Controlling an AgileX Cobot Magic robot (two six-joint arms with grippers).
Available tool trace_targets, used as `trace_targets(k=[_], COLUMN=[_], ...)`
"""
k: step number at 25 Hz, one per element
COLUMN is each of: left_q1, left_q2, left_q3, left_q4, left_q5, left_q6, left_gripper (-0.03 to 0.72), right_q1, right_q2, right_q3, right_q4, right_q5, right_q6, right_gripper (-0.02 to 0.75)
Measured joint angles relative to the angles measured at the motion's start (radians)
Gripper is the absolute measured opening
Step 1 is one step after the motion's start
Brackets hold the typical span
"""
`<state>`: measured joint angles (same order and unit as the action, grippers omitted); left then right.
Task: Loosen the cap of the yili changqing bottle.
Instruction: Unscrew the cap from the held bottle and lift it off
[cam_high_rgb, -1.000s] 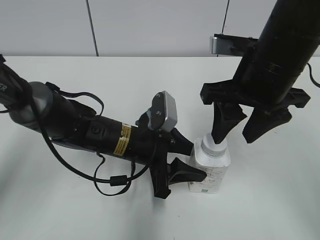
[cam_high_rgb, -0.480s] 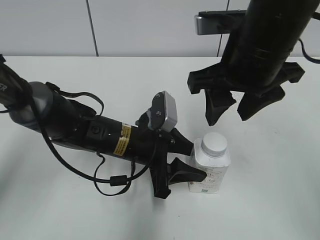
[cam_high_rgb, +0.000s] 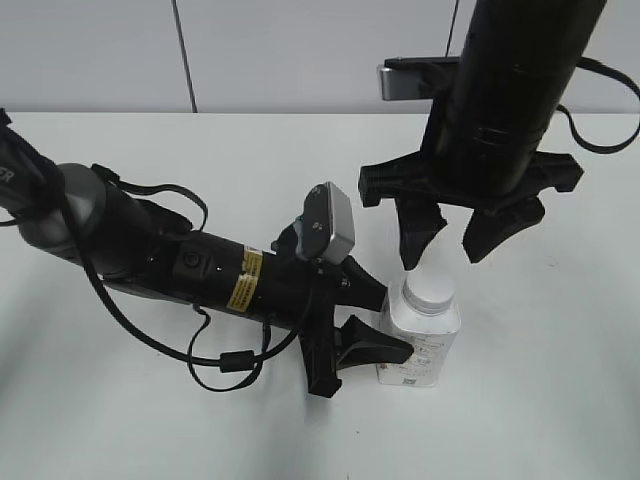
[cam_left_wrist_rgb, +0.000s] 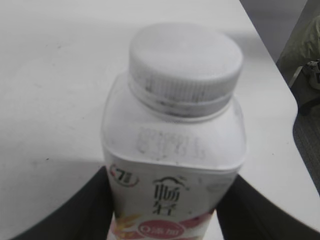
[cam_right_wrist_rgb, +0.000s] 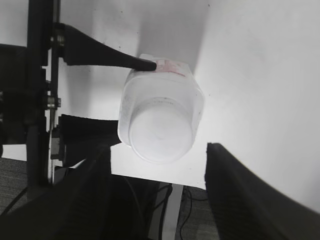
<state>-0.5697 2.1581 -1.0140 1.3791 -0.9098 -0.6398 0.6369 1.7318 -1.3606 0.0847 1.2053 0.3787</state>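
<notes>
The white yili changqing bottle (cam_high_rgb: 420, 340) stands upright on the white table, its white ribbed cap (cam_high_rgb: 430, 288) on top. My left gripper (cam_high_rgb: 372, 322) is shut on the bottle's body from the left. In the left wrist view the bottle (cam_left_wrist_rgb: 172, 165) fills the frame between the dark fingers (cam_left_wrist_rgb: 165, 220), with the cap (cam_left_wrist_rgb: 185, 65) above. My right gripper (cam_high_rgb: 452, 240) hangs open just above the cap, fingers apart and not touching it. In the right wrist view the cap (cam_right_wrist_rgb: 160, 127) lies ahead of the spread fingers (cam_right_wrist_rgb: 157, 200).
The white table (cam_high_rgb: 150, 420) spreads around. The left arm and its black cable (cam_high_rgb: 215, 365) lie across the table's left half. The table's edge (cam_right_wrist_rgb: 190, 180) and the floor below show in the right wrist view.
My right gripper let go of the cap and rose, then came back down over it and shifted left, still open. The left gripper and bottle have not moved.
</notes>
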Motion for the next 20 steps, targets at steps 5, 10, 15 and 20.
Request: trace_targets(k=[5,10,15,20], left_q1=[0.0,0.0,0.0,0.0], left_q2=[0.0,0.0,0.0,0.0], left_q3=[0.0,0.0,0.0,0.0], left_q4=[0.0,0.0,0.0,0.0], left_q5=[0.0,0.0,0.0,0.0], left_q6=[0.0,0.0,0.0,0.0], left_gripper=[0.387,0.387,0.387,0.387], right_q1=[-0.012,-0.017,-0.018,-0.025], right_q2=[0.017,0.026,0.026,0.035], right_q3=[0.009,0.061,0.067,0.067], right_q4=[0.044,0.054,0.047,0.046], right_q5=[-0.038,-0.079,-0.114,-0.125], right_q6=[0.002,0.002,0.003,0.004], right_gripper=[0.47,0.472,0.524,0.536])
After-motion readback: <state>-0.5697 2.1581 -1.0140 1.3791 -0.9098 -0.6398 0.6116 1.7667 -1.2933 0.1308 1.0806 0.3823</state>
